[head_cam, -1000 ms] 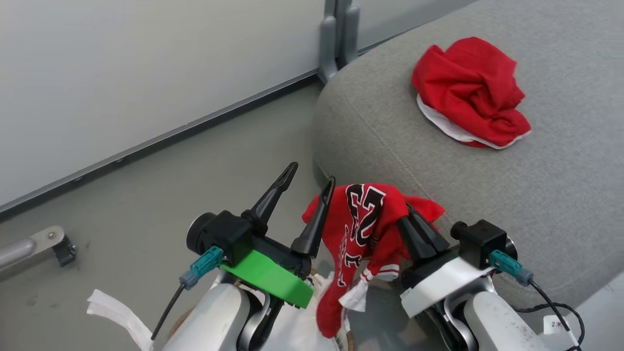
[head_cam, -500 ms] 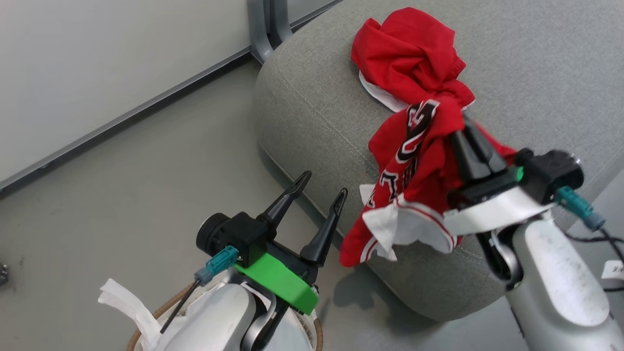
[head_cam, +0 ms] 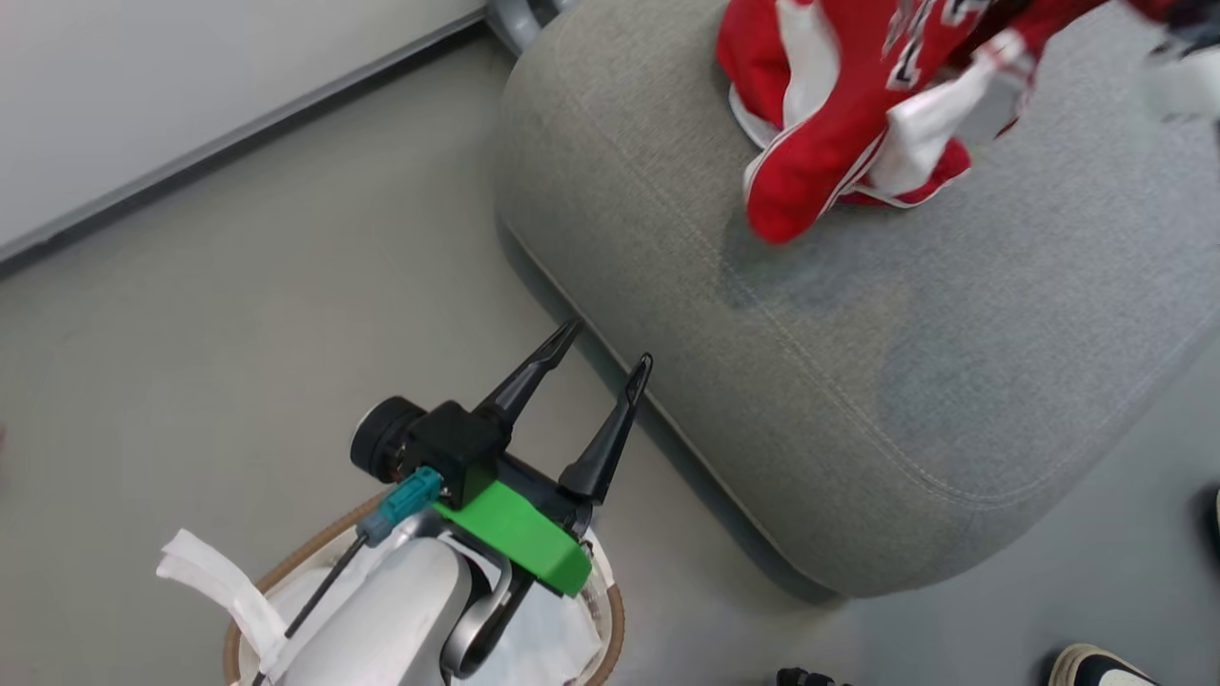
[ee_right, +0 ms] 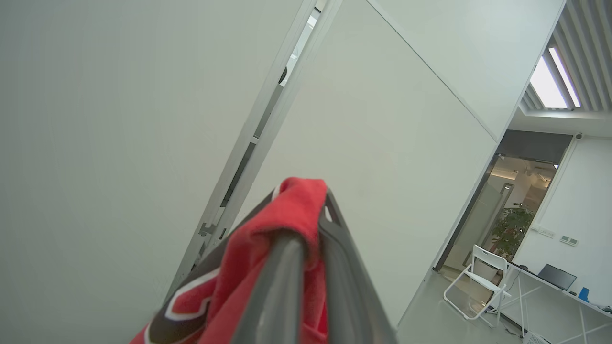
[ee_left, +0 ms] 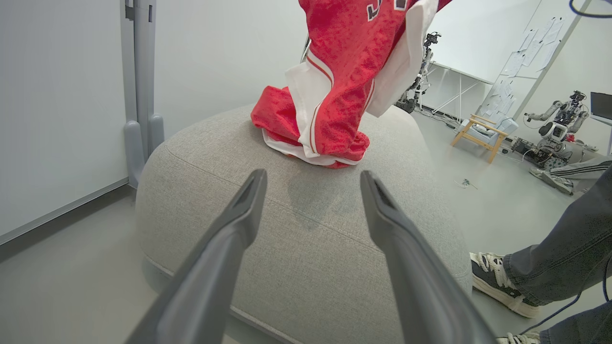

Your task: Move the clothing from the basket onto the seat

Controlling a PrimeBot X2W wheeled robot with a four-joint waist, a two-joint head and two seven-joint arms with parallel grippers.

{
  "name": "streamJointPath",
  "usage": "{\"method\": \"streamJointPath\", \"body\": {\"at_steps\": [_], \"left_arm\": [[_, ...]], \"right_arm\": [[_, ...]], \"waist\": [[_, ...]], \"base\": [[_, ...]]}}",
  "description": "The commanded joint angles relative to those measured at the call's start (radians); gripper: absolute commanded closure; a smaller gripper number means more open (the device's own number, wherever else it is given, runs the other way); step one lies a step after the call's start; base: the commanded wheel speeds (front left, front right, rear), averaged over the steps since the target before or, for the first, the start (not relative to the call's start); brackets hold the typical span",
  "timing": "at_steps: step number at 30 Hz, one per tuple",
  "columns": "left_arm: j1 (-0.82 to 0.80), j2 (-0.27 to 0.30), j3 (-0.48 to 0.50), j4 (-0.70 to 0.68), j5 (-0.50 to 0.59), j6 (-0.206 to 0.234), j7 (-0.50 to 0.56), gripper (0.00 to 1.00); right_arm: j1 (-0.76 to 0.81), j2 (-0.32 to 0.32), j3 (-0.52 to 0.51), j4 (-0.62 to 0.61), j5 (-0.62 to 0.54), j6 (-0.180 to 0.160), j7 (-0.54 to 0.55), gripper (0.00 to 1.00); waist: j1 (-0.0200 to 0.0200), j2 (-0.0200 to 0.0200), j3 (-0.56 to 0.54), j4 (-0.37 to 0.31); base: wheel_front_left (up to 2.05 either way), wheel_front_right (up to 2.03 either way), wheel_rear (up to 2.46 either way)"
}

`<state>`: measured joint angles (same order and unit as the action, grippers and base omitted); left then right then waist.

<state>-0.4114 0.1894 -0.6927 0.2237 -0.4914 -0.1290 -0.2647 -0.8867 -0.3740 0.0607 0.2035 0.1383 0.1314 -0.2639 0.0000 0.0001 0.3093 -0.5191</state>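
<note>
The right gripper [ee_right: 311,210] was clamped fully shut on the jersey [head_cam: 810,143], with red cloth folded over both fingertips in the right wrist view. In the head view the jersey hung at the upper right of the frame, over the seat [head_cam: 858,381]. Its lower end was close above the cushion or just touching it; I could not tell which. In the left wrist view it dangled at the upper middle, in front of a red pile [ee_left: 270,107] with white trim lying on the seat.

The left gripper [head_cam: 610,343] sat at the lower middle of the head view, jaws spread wide and holding nothing, above the basket [head_cam: 615,619]. The basket's white liner [head_cam: 200,572] showed at the lower left. No red showed in the visible part of the basket, though the arm covered much of it. A person's shoe [head_cam: 1096,667] was at the lower right corner.

The step in hand looked like the set-down. To do it well, the right arm would need to sink until most of the cloth lay on the cushion, well in from the seat's rounded edge, so the loose tail could not slide to the floor. The jaws should then open fully and draw back along the line of the fingers, because the cloth wrapped over the tips looked likely to snag and be pulled off the seat. The left gripper was best kept clear.
</note>
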Motion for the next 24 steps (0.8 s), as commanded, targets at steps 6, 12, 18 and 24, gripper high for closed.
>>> {"method": "streamJointPath", "body": {"at_steps": [6, 12, 18, 24], "left_arm": [[-0.068, 0.025, -0.016, -0.013, 0.012, -0.003, 0.001, 0.0], [-0.119, 0.036, -0.034, -0.032, 0.019, -0.003, 0.001, 0.0], [-0.165, 0.045, -0.044, -0.035, 0.022, -0.003, 0.001, 0.0], [-0.182, 0.057, -0.038, -0.027, 0.021, -0.003, 0.001, 0.0]], "right_arm": [[-0.1, -0.026, -0.137, 0.108, -0.087, -0.001, 0.0, 1.0], [-0.093, -0.004, -0.237, 0.247, -0.166, -0.001, 0.0, 1.0], [-0.039, 0.049, -0.316, 0.388, -0.22, -0.001, 0.0, 1.0], [0.012, 0.111, -0.394, 0.479, -0.255, -0.001, 0.0, 1.0]], "waist": [[0.0, -0.0001, 0.135, 0.111], [0.0, -0.0001, 0.218, 0.168], [0.0, -0.0001, 0.291, 0.213], [0.0, -0.0001, 0.323, 0.231]], "base": [[0.0, 0.0, 0.0], [0.0, 0.0, 0.0], [0.0, 0.0, 0.0], [0.0, 0.0, 0.0]]}}
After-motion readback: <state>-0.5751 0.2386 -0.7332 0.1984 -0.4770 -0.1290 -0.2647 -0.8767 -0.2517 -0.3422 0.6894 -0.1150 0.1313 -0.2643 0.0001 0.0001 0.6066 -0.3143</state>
